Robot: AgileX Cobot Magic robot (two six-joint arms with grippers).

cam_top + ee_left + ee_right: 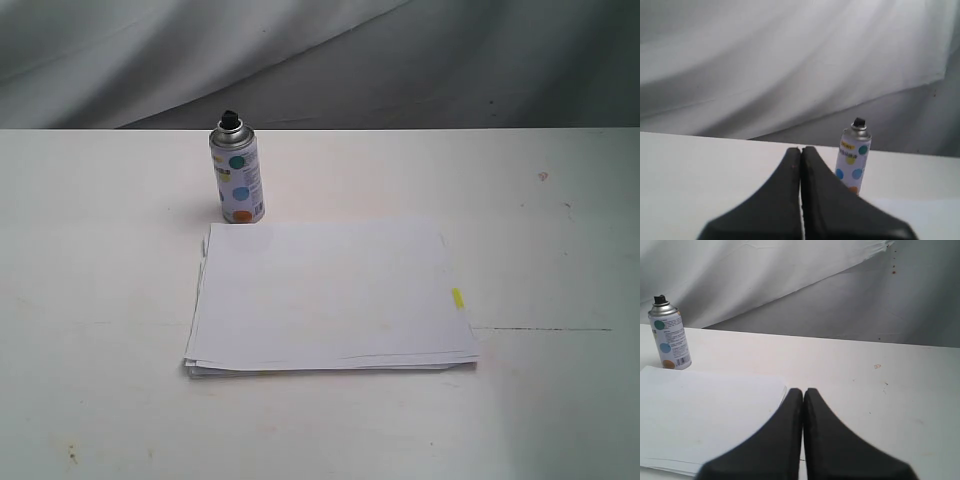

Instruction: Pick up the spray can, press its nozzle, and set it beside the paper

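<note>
Starting on the left, the left gripper (801, 149) has its two black fingers (780, 200) pressed flat together with nothing between them, over the white table (700, 170). Beyond those fingertips its wrist camera shows the spray can (854, 160) upright, apart from the gripper.

In the exterior view the spray can (237, 172) stands upright on the table (90, 300), untouched, at about 11 o'clock of the paper (330, 295) and just beside the stack's far edge. The black nozzle (229, 119) caps its silver dome, and teal, blue and orange dots run down its white label. The paper lies flat near the middle of the table, its sheets slightly fanned at the 9 o'clock and 6 o'clock edges. A small yellow tab (457, 298) sits on its 3 o'clock edge. A thin dark line (545, 328) crosses the tabletop at 3 o'clock from the stack.

The right gripper (803, 391) likewise has its fingers (830, 440) closed against each other, empty, above the paper's (705, 415) edge. A grey cloth (200, 50) hangs behind the table at 12 o'clock.
</note>
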